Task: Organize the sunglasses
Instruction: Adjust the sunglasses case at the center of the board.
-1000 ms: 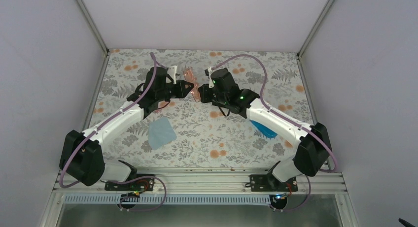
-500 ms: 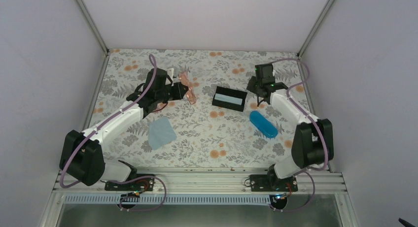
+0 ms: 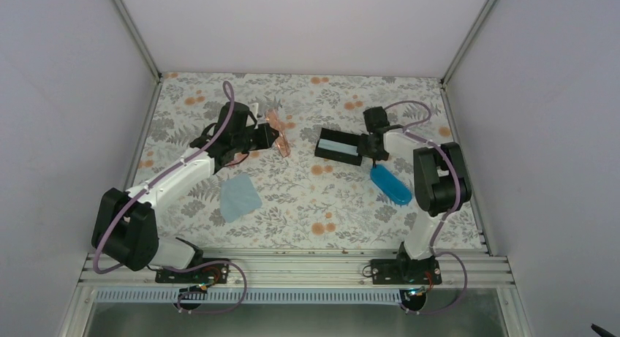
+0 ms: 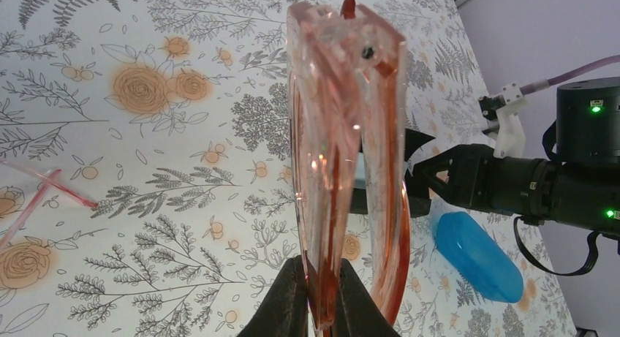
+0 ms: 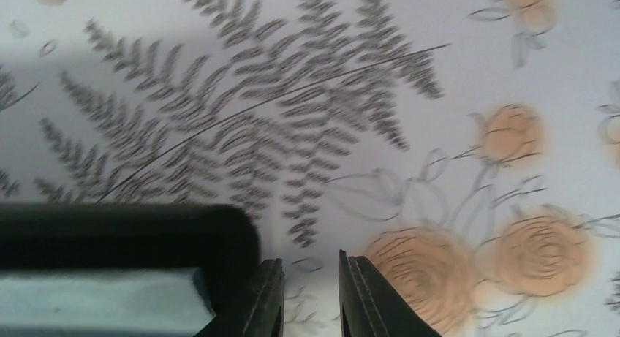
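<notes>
The sunglasses (image 4: 343, 154) are folded and held up off the table (image 3: 292, 205). The left gripper (image 4: 320, 286) pinches them tight at one end. They look light, thin and easy to snap, and the smooth plastic may slip. The thick front frame is a safer place to hold than the thin arms. The right gripper (image 5: 307, 267) holds nothing, and its fingers are a little apart. The black box (image 5: 124, 264) sits just beside its left finger. There is open room between the two grippers. The blue case (image 3: 390, 185) lies near the right gripper, and the cloth (image 3: 240, 197) lies near the left arm.
</notes>
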Robot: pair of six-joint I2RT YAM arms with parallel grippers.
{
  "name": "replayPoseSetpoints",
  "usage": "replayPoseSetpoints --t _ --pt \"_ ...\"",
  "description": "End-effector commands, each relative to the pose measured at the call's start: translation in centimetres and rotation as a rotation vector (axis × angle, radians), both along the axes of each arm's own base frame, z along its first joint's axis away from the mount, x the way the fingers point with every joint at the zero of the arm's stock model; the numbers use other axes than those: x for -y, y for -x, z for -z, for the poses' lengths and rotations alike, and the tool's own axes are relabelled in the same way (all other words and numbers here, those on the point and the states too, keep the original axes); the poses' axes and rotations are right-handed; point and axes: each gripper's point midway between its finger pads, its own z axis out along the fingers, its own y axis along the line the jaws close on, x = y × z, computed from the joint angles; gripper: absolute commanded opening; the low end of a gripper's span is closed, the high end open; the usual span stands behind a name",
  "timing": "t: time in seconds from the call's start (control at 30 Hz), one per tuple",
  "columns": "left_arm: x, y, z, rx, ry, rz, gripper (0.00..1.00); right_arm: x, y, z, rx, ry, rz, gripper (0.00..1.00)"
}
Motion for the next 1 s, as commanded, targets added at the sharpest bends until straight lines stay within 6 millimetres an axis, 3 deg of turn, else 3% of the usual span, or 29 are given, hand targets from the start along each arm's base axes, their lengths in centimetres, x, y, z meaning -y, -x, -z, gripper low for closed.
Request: replayPoseSetpoints --t 0.0,0.3,0.57,0.7,0.8,0.97 --pt "0.2 -0.2 0.3 -0.014 0.014 0.009 0.02 -3.0 1.1 0.6 -0.023 -0.037 -0.087 0.23" --pt "-0.1 -0.3 0.6 -0.022 0.011 0.0 0.02 -8.6 4.4 0.8 -0.049 -0.133 -0.147 0.23" --pt "1.1 -0.5 1.7 -0.073 0.036 0.044 0.02 -14.7 5.6 -1.0 -0.004 -0.301 -0.309 0.28" --pt "1.8 -0.7 2.4 -0.105 0.043 0.071 0.02 -13.6 6.2 -2.5 0.037 -0.285 -0.291 0.29" --pt "2.4 -1.0 2.7 -0.125 0.048 0.089 0.02 -12.0 6.7 -5.1 0.121 -0.261 -0.267 0.3" --pt "4.2 -1.5 3.5 -0.173 0.065 0.132 0.03 -7.6 5.5 -8.4 0.261 -0.186 -0.141 0.35"
